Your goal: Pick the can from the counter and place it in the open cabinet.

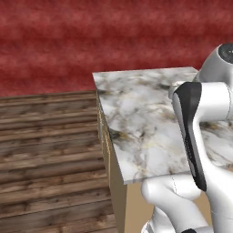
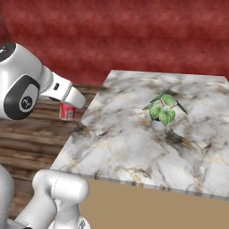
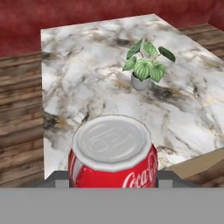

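**Can aloft, cabinet yet to come**

Red walls and plank flooring frame the marble bench [image 2: 134, 143], where a potted plant [image 2: 162, 112] stands well in from the edges, near the middle of the top as the right base camera sees it. We see the can [image 3: 113, 155] off the bench altogether: in the hand camera it sits right before the lens, its silvery top uppermost and a dark tip pressing each flank, so we judge the jaws clamped on it. From the right base camera the can [image 2: 67, 111] hangs below the arm's wrist, beyond the bench's left edge and over the floor.

We count the pick as done and the carry to the open cabinet as the step in hand. The risk from here, in our judgement, is a slip: the can is smooth and round, held only by its sides, and a fast swing or a knock against the cabinet's door or shelf edge could twist it loose and send it to the floor.
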Controlling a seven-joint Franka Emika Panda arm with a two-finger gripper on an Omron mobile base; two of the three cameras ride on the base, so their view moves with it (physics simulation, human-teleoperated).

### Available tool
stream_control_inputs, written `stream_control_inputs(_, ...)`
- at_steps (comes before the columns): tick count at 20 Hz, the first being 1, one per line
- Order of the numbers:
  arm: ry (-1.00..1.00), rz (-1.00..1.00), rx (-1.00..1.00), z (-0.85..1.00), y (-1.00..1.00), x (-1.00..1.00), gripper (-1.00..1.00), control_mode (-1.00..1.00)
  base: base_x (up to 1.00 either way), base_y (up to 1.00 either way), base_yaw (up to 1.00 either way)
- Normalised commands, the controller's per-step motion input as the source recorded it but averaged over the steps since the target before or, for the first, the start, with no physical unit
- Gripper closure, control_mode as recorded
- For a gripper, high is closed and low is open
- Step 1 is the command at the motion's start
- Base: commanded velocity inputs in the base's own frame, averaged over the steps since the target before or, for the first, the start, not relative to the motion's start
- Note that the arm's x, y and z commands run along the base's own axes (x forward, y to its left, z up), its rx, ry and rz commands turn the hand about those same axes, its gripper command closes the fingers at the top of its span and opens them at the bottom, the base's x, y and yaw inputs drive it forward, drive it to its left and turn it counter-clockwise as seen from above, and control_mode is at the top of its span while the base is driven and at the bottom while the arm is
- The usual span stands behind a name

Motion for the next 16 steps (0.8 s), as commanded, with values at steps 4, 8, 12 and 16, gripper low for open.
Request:
stream_control_inputs(4,0.00,0.00,0.00,0.00,0.00,0.00,1.00,-1.00,0.00,0.00,0.00)
stream_control_inputs(8,0.00,0.00,0.00,0.00,0.00,0.00,1.00,1.00,-0.36,0.14,0.04)
stream_control_inputs(12,0.00,0.00,0.00,0.00,0.00,0.00,1.00,1.00,-1.00,0.54,0.23)
stream_control_inputs(16,0.00,0.00,0.00,0.00,0.00,0.00,1.00,1.00,-1.00,0.46,0.26)
